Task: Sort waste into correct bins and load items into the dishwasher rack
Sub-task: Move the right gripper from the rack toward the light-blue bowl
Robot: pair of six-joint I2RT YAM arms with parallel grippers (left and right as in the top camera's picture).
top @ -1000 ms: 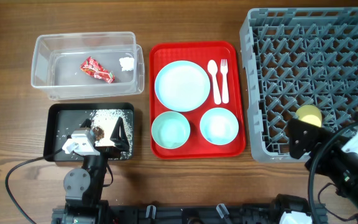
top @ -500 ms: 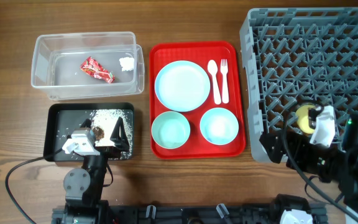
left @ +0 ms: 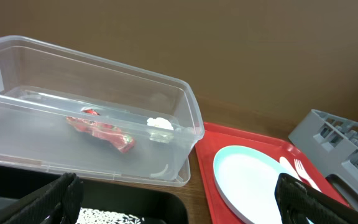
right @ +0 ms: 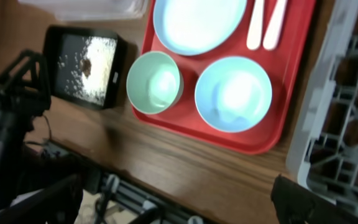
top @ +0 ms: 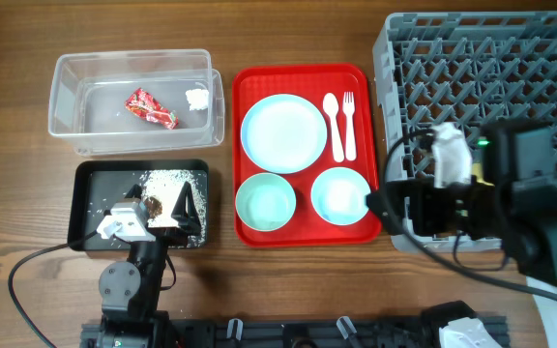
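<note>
The clear tub (top: 71, 97) holds the red wrapper (top: 151, 107) and tissue wad (top: 197, 99); all three also show in the left wrist view, the tub (left: 185, 118), wrapper (left: 101, 130) and tissue (left: 160, 123). The black tray (top: 90, 198) holds rice and brown scraps (top: 158, 184). My left gripper (top: 153, 211) hangs open and empty over it. On the red serving tray (top: 303, 227) lie the plate (top: 283, 133), spoon (top: 335, 124), fork (top: 349, 124), green bowl (top: 265, 201) and blue bowl. My right gripper (top: 395, 208) is open and empty over the dishwasher rack's (top: 482, 87) front-left corner. The yellow cup is hidden under that arm.
The right wrist view looks down on the green bowl (right: 155, 82), blue bowl, black tray (right: 86, 65) and rack edge (right: 328, 124), with bare wood at the table's front edge (right: 185, 168). Cables trail at the front of the table.
My right arm has moved from the front right corner down and to the left over the rack's front-left part, and it now covers the yellow cup. The left arm has not moved.
</note>
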